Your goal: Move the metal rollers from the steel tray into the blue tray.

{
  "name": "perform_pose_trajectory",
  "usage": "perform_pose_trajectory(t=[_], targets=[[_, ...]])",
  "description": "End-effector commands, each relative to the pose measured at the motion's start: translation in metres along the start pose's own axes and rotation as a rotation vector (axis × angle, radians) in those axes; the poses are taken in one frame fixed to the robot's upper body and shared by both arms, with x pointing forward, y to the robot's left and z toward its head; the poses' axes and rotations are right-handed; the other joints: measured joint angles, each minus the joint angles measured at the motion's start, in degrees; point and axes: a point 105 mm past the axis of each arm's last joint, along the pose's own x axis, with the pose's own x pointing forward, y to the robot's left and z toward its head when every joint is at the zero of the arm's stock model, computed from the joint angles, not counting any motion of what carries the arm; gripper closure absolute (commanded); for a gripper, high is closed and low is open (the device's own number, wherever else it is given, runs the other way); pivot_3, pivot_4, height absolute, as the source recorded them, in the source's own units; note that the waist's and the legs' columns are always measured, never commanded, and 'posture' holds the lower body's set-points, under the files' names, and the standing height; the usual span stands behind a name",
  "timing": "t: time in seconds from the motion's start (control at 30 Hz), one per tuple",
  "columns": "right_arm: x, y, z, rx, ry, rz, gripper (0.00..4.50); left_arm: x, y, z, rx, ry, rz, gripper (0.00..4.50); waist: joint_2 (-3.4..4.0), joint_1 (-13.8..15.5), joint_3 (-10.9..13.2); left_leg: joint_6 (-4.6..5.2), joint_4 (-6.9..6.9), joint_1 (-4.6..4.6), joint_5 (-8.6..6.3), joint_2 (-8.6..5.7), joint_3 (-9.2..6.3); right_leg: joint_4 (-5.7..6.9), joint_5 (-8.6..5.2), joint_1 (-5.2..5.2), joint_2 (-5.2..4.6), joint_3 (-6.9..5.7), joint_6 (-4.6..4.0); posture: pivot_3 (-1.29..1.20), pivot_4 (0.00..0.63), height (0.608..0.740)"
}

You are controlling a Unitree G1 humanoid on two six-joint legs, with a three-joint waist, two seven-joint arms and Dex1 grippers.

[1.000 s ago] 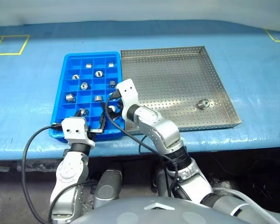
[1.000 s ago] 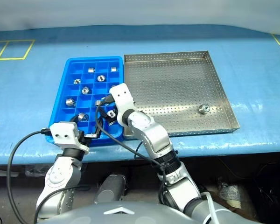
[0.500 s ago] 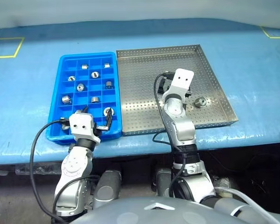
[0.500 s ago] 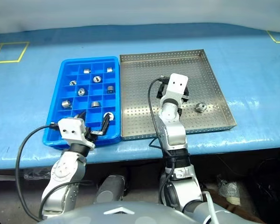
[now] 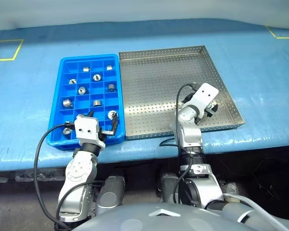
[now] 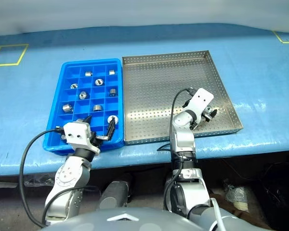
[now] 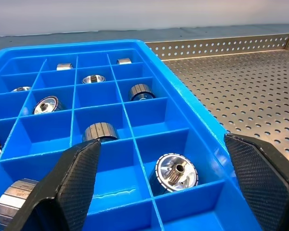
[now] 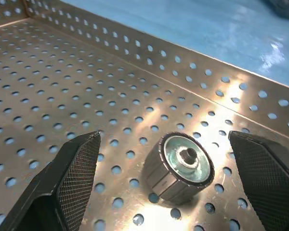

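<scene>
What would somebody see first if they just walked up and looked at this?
Probably the bright blue tray on the robot's left, with shiny metal rollers sitting in its little square boxes. Right beside it lies the big steel tray full of tiny holes, with one last roller lying near its right rim. The right gripper has its black fingers spread wide on either side of that roller, not touching it.

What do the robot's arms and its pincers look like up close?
Both arms are rounded silver-grey metal with black joints. Each wrist carries a white box, and a loose black cable loops down from it. The left gripper and right gripper each have two black, wedge-shaped fingers with finely cross-hatched pads.
</scene>
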Motion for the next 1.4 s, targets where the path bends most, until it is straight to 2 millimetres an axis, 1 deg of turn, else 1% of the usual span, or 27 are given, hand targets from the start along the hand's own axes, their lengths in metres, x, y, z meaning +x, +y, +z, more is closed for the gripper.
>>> perform_pose_trajectory(t=[0.03,0.2,0.33,0.5,0.6,0.8,0.83,0.87,0.93,1.03,1.17,1.27,1.33,1.4], targets=[[-0.023,0.045,0.023,0.185,0.034,0.075,0.02,-0.001,-0.003,0.008,0.005,-0.035,-0.008,0.00,0.01,-0.2,0.0,0.01,0.01,0.00,0.00,0.00,0.01,0.00,0.00,0.00,0.00,0.01,0.00,0.15,0.150,0.740],[-0.009,0.049,0.022,0.234,0.065,0.052,0.02,-0.002,-0.003,0.008,0.005,-0.035,-0.006,0.00,0.05,-0.8,0.0,0.03,-0.02,0.08,0.02,0.00,0.00,0.02,0.00,0.05,0.01,0.00,0.00,0.16,0.150,0.740],[-0.004,0.051,0.022,0.215,0.065,0.024,0.02,-0.003,-0.003,0.008,0.004,-0.035,-0.002,0.00,0.07,-0.8,0.0,0.04,-0.03,0.07,0.02,0.00,0.02,0.01,0.01,0.05,0.02,0.04,-0.01,0.16,0.150,0.740],[0.001,0.046,0.013,0.220,0.129,-0.045,0.02,-0.004,-0.002,0.009,0.004,-0.036,0.008,0.00,0.10,-0.7,0.0,0.04,-0.02,0.10,0.02,0.00,0.02,0.04,0.01,0.05,0.03,0.05,-0.01,0.18,0.150,0.740],[0.003,0.044,0.011,0.208,0.134,-0.066,0.60,-0.005,-0.002,0.009,0.005,-0.035,0.012,0.00,0.11,-0.8,0.0,0.05,-0.02,0.09,0.02,0.00,0.03,0.04,0.01,0.05,0.03,0.07,-0.01,0.19,0.150,0.740],[0.000,0.049,0.009,0.199,0.128,-0.032,2.58,-0.007,0.000,0.008,0.003,-0.032,0.024,0.00,0.13,-0.8,0.0,0.05,-0.03,0.10,0.02,-0.01,0.03,0.03,0.01,0.05,0.03,0.07,-0.01,0.19,0.150,0.740],[-0.001,0.050,0.008,0.192,0.125,-0.020,2.79,-0.007,0.000,0.007,0.004,-0.031,0.024,0.00,0.14,-0.8,0.0,0.05,-0.02,0.10,0.02,-0.01,0.03,0.04,0.01,0.05,0.03,0.07,-0.01,0.19,0.150,0.740],[-0.002,0.051,0.009,0.182,0.117,-0.005,2.78,-0.007,0.000,0.007,0.004,-0.031,0.025,0.00,0.15,-0.8,0.0,0.05,-0.02,0.10,0.02,0.00,0.03,0.04,0.01,0.05,0.03,0.07,-0.01,0.18,0.150,0.740],[-0.008,0.061,0.014,0.151,0.075,0.076,2.78,-0.007,0.001,0.007,0.001,-0.033,0.030,0.00,0.18,-0.8,0.0,0.05,-0.02,0.10,0.03,0.00,0.03,0.04,0.01,0.05,0.03,0.07,-0.01,0.18,0.150,0.740],[-0.027,0.088,0.021,0.108,0.029,0.281,2.78,-0.007,0.004,0.008,-0.006,-0.037,0.049,0.00,0.25,-0.9,0.0,0.05,-0.02,0.10,0.03,0.00,0.04,0.05,0.01,0.03,0.03,0.08,-0.01,0.18,0.150,0.740],[-0.074,0.130,0.037,0.063,-0.053,0.672,2.78,-0.008,0.012,0.010,-0.005,-0.048,0.083,0.00,0.28,-0.9,0.0,0.05,-0.03,0.09,0.03,0.00,0.03,0.06,0.01,0.02,0.04,0.07,-0.01,0.18,0.150,0.740],[-0.100,0.142,0.046,-0.005,-0.132,0.839,2.78,-0.010,0.017,0.012,-0.018,-0.062,0.114,0.00,0.28,-0.7,0.0,0.05,-0.05,0.07,0.02,0.00,-0.02,0.06,0.00,0.01,0.04,0.05,-0.02,0.19,0.150,0.740],[-0.129,0.152,0.049,-0.063,-0.182,1.023,2.78,-0.013,0.021,0.014,-0.002,-0.077,0.127,0.00,0.27,-0.6,0.0,0.05,-0.05,0.06,0.02,0.00,-0.03,0.04,0.00,0.01,0.04,0.05,-0.02,0.20,0.150,0.740],[-0.155,0.158,0.049,-0.126,-0.221,1.189,2.78,-0.017,0.024,0.017,0.018,-0.095,0.135,0.00,0.27,-0.5,0.0,0.05,-0.05,0.04,0.02,-0.01,-0.05,0.01,-0.01,0.01,0.04,0.04,-0.02,0.22,0.150,0.740]])
